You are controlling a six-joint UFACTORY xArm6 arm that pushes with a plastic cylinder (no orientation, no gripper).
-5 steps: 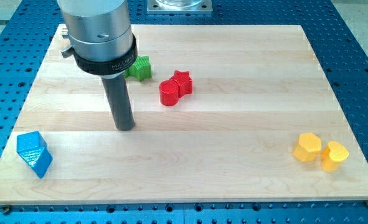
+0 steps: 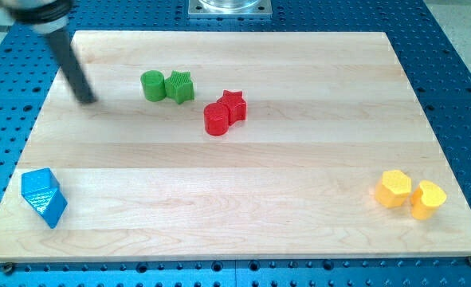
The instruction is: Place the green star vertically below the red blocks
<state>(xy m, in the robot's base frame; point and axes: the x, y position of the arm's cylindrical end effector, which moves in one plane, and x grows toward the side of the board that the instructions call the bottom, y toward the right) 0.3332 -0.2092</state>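
The green star (image 2: 180,86) lies on the wooden board (image 2: 299,159) in its upper left part, touching a green cylinder (image 2: 152,85) on its left. The red star (image 2: 233,104) and the red cylinder (image 2: 216,119) sit together just right of and below the green star. My tip (image 2: 87,100) is at the board's upper left, well left of the green cylinder, touching no block. The rod leans up toward the view's top left corner.
Two blue blocks lie at the board's lower left corner. Two yellow blocks (image 2: 394,189) (image 2: 428,198) sit side by side at the lower right. Blue perforated table surrounds the board.
The rod has moved up and left, from below the green blocks to the board's upper left. The green cylinder, hidden before, now shows. No block has moved.
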